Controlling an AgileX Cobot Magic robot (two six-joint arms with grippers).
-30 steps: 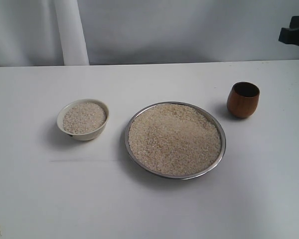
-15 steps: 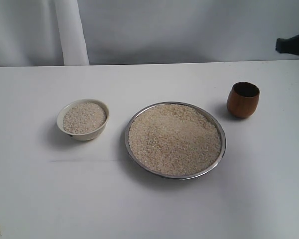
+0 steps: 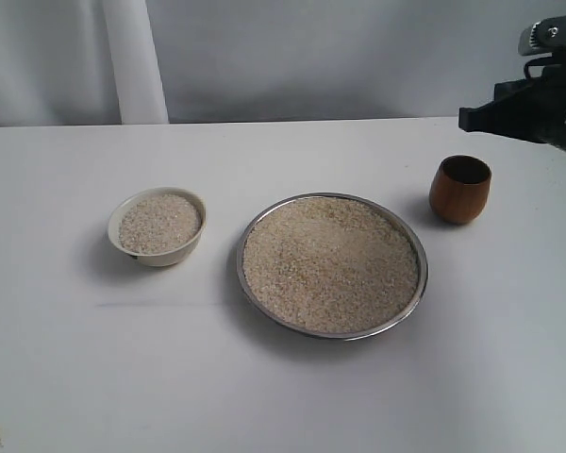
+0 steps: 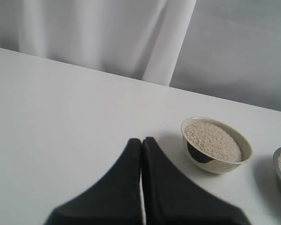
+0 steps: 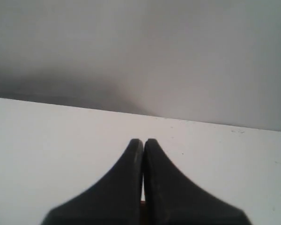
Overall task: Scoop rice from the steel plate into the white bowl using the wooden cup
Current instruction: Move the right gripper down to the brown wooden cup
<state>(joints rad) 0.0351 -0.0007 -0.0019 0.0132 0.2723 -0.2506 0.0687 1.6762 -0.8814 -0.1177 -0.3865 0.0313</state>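
No readable text, labels, numbers or signs

The exterior camera stands in front of the table [image 3: 75,377], raised and tilted down, at a middling distance. The steel plate [image 3: 332,335] sits near centre, the white bowl [image 3: 160,255] at its 9 o'clock and the wooden cup [image 3: 459,193] at its 2 o'clock. The left wrist camera rides low over the left gripper [image 4: 141,140], facing the curtain [image 4: 107,37]; it shares the white bowl and the steel plate's edge with the exterior view. The right wrist camera looks past the right gripper [image 5: 143,140] at bare table and backdrop [image 5: 178,56].

Full plate [image 3: 240,267] between bowl [image 3: 160,255] and cup [image 3: 459,193]
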